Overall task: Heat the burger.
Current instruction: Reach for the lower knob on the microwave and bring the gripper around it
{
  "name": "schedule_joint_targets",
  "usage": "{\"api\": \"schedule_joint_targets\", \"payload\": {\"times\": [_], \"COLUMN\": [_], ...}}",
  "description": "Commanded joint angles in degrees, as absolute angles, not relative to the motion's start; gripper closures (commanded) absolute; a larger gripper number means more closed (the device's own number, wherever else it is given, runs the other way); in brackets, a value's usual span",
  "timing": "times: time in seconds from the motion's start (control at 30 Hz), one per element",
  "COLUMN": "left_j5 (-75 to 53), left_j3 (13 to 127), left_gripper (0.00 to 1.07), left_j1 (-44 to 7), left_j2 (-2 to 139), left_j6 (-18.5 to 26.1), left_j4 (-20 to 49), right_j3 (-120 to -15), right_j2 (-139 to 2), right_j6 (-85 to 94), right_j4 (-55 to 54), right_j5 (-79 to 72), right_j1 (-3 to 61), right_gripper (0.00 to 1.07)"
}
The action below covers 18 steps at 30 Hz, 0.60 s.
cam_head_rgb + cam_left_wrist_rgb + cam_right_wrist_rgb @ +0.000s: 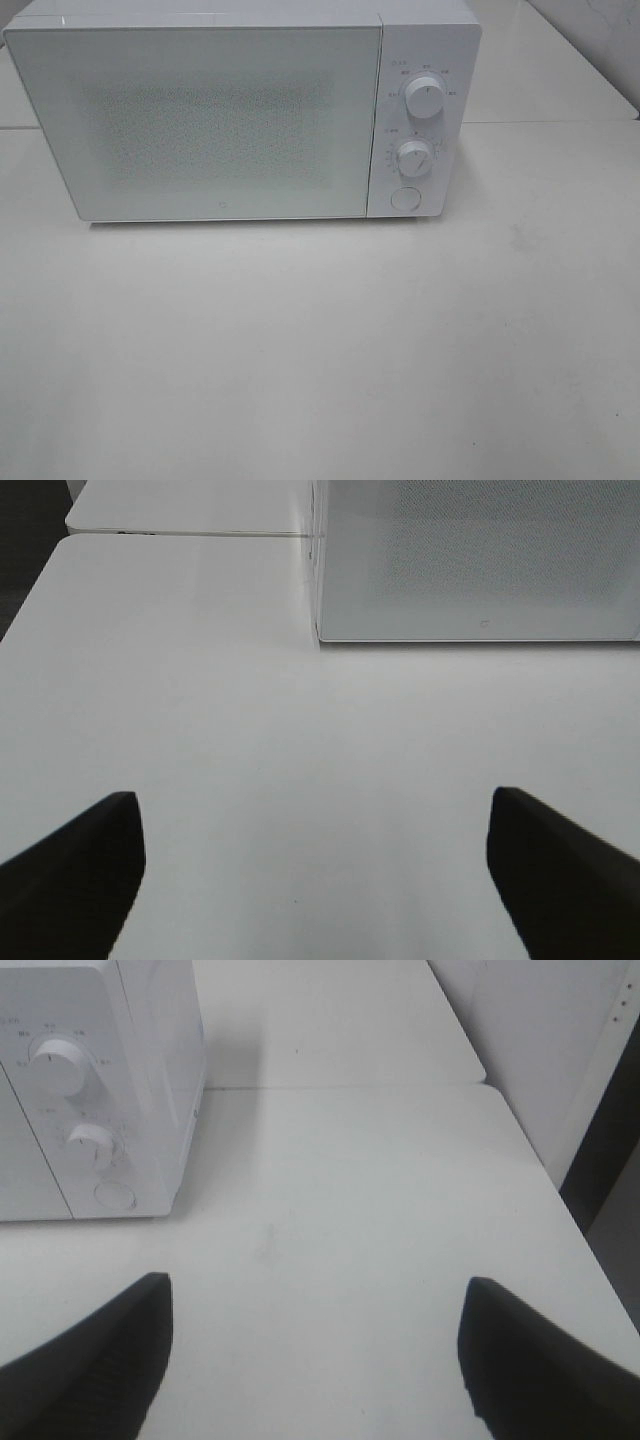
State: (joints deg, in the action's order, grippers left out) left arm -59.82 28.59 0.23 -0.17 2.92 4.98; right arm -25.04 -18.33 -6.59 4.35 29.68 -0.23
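Observation:
The burger is out of view in every frame. A white microwave stands at the back of the white table with its door shut; two round knobs and a round button sit on its right panel. Neither gripper shows in the exterior high view. In the left wrist view my left gripper is open over bare table, facing the microwave's front left corner. In the right wrist view my right gripper is open over bare table, with the microwave's knob panel ahead and off to one side.
The white table stretches in front of the microwave. A seam between two tabletops runs behind it. The right wrist view shows the table's edge with a dark gap and a white wall beyond.

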Motion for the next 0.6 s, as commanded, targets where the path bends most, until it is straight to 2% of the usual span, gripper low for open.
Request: {"api": "schedule_joint_targets", "payload": {"times": [0.03, 0.6], "left_j5": [-59.1, -59.1], "left_j3": [28.4, 28.4], "left_gripper": [0.19, 0.19], "left_j1": [0.2, 0.2], "left_j2": [-1.7, -1.7], "left_j6": [2.6, 2.6], "left_j4": [5.6, 5.6], "right_j3": [-22.9, -21.0], "right_j2": [-22.3, -46.1], "right_j6": [-7.3, -7.3], "right_j4": [4.5, 4.5], "right_j5": [20.1, -9.7], "right_j1": [-0.5, -0.5], "right_gripper": [0.32, 0.32]}}
